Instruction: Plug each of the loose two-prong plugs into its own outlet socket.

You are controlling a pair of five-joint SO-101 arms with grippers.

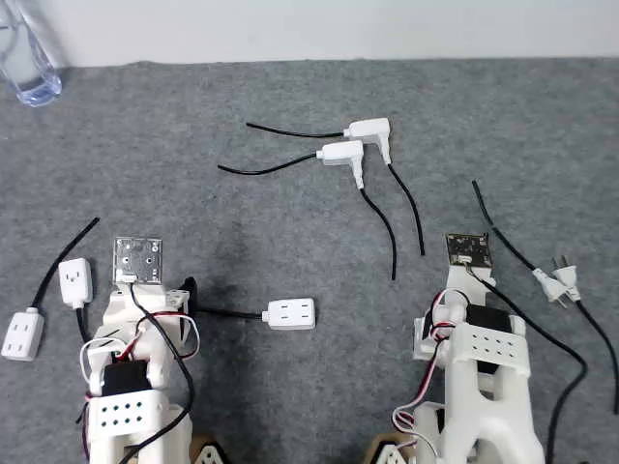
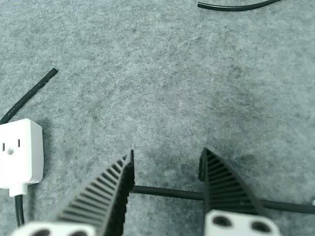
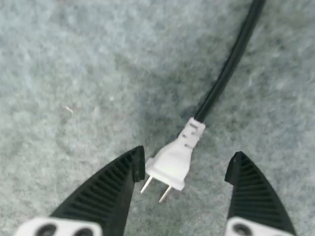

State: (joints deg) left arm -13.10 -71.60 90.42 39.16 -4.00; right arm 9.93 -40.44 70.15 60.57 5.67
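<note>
- Your left gripper (image 2: 167, 155) is spread open. It hangs right over the black cord (image 2: 167, 191) that runs out of the middle socket (image 1: 290, 313), and it holds nothing.
- Your right gripper (image 3: 189, 153) is spread open too, off to the right of the middle socket.
- A white two-prong plug (image 3: 171, 164) lies on the grey carpet (image 3: 74, 73) between the right gripper's fingers. It is not pinched, and its prongs point back at the gripper.
- Two loose plugs (image 1: 548, 285) (image 1: 569, 280) lie side by side, far to the right of the middle socket.
- Two small sockets (image 1: 75, 281) (image 1: 21, 335) sit far to the left of the middle socket.
</note>
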